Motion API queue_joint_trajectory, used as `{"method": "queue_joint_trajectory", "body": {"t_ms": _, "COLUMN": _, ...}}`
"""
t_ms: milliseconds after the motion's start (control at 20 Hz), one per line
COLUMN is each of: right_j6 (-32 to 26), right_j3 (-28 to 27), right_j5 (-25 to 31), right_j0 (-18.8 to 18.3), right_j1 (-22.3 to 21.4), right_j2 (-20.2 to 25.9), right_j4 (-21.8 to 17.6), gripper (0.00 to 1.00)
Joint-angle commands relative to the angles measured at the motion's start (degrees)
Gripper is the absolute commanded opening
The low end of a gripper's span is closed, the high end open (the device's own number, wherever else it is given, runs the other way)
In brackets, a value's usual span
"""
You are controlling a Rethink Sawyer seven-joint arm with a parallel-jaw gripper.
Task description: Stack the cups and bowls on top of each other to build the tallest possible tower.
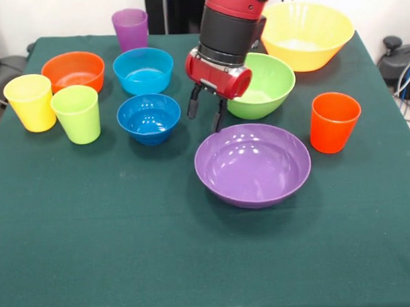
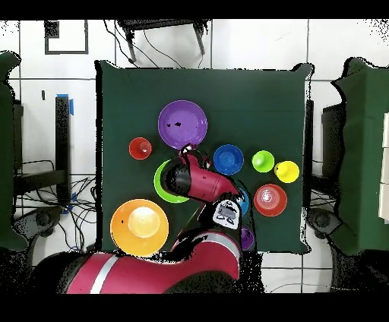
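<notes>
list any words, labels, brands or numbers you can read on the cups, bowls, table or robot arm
None can be read.
The cups and bowls, such as the purple bowl and the orange-red cup, are plain.
The green tablecloth is unmarked.
The pincer and the arm show no legible lettering in either view.

Green table (image 1: 114,251) carries cups (image 1: 76,114), bowls (image 1: 252,164)

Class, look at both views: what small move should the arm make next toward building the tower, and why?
Probably lower the open tool onto the far rim of the wide, shallow purple plastic bowl. The tool hangs just above that rim, empty, and nothing is stacked yet; the very large yellow-orange plastic bowl sits apart as a likely base.
</notes>
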Motion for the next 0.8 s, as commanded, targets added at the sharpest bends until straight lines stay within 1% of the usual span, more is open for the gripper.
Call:
{"method": "queue_joint_trajectory", "body": {"t_ms": 50, "right_j6": 10.41, "right_j3": -0.50, "right_j5": 0.82, "right_j0": 1.81, "right_j1": 3.38, "right_j2": 5.17, "right_j4": 3.43, "gripper": 1.00}}
{"method": "queue_joint_trajectory", "body": {"t_ms": 300, "right_j6": 10.86, "right_j3": -0.46, "right_j5": -0.63, "right_j0": 2.33, "right_j1": 4.49, "right_j2": 5.75, "right_j4": 4.66, "gripper": 1.00}}
{"method": "queue_joint_trajectory", "body": {"t_ms": 450, "right_j6": 10.84, "right_j3": -0.58, "right_j5": -0.60, "right_j0": 3.13, "right_j1": 4.66, "right_j2": 5.02, "right_j4": 5.47, "gripper": 1.00}}
{"method": "queue_joint_trajectory", "body": {"t_ms": 700, "right_j6": 10.12, "right_j3": -0.74, "right_j5": -0.71, "right_j0": 2.85, "right_j1": 4.32, "right_j2": 4.91, "right_j4": 5.52, "gripper": 1.00}}
{"method": "queue_joint_trajectory", "body": {"t_ms": 800, "right_j6": 9.64, "right_j3": -0.42, "right_j5": -0.02, "right_j0": 2.68, "right_j1": 3.41, "right_j2": 4.89, "right_j4": 5.30, "gripper": 1.00}}
